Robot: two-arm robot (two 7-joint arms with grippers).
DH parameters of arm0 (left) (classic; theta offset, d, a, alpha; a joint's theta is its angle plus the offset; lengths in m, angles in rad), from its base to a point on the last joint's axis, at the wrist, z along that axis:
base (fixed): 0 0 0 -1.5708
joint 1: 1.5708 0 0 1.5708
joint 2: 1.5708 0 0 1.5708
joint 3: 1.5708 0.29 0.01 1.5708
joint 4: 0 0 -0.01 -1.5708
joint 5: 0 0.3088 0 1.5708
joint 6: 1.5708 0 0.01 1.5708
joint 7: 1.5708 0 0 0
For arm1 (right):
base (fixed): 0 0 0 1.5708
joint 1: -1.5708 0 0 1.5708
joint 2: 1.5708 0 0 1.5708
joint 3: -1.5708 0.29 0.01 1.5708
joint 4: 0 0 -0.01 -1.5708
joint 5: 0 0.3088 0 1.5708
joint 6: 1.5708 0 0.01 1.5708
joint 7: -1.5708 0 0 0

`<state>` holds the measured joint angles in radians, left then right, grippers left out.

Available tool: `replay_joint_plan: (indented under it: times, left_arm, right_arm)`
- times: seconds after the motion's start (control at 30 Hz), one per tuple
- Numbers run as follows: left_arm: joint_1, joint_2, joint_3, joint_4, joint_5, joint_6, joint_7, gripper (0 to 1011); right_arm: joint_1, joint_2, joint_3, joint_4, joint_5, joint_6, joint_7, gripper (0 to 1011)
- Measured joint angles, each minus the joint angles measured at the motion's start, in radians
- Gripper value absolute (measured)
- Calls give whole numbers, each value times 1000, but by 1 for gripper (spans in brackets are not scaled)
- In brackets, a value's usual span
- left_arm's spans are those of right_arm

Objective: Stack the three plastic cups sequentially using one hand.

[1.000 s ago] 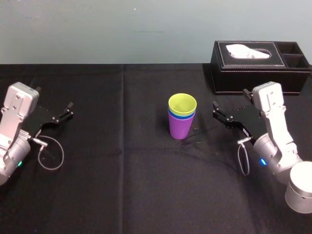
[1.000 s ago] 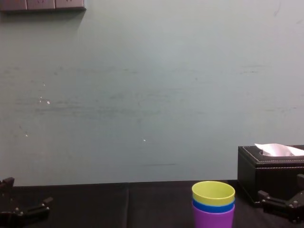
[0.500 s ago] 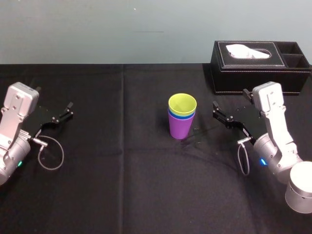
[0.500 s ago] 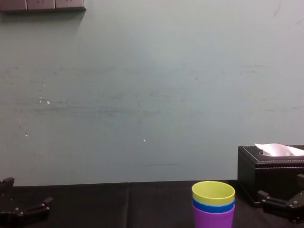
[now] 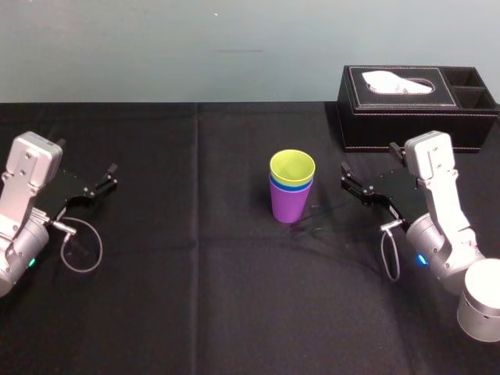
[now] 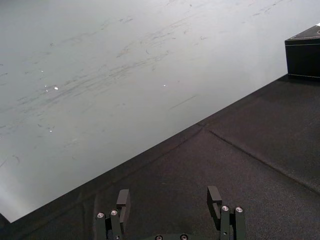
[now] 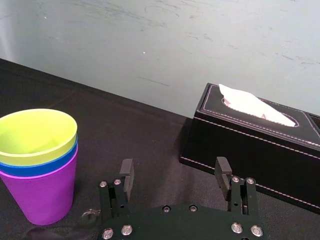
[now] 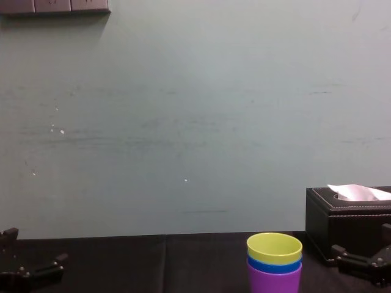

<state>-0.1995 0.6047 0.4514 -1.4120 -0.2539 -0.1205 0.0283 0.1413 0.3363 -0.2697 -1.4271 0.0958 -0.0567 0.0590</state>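
A black-covered bench (image 5: pixel 234 297) spreads across the head view, against a pale wall. At its far right side stands a black tissue box (image 5: pixel 418 105) with a white tissue (image 5: pixel 388 80) poking out of the top.

The right gripper (image 5: pixel 355 186) hangs low over the bench just in front of the box, pointing toward the wall between the cups and the box. Its jaws stand wide apart, holding nothing and touching nothing; in the right wrist view the gap between them frames bare cloth and the box's lower edge. The left gripper (image 5: pixel 90 187) sits well off to the left, its jaws likewise spread wide and empty.

Near the bench's middle the three cups stand upright, nested in one stack. The purple cup (image 5: pixel 289 205) is at the bottom on the cloth, the blue cup (image 5: pixel 291 186) shows as a narrow band inside it, and the yellow-green cup (image 5: pixel 292 166) sits innermost on top. The stack is near the right gripper but apart from it.
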Motion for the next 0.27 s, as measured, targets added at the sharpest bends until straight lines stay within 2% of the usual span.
replay_joint_plan:
  times: [0.27]
  left_arm:
    - [0, 0, 0, 0, 0, 0, 0, 1011]
  right_arm:
    - [0, 0, 0, 0, 0, 0, 0, 1003]
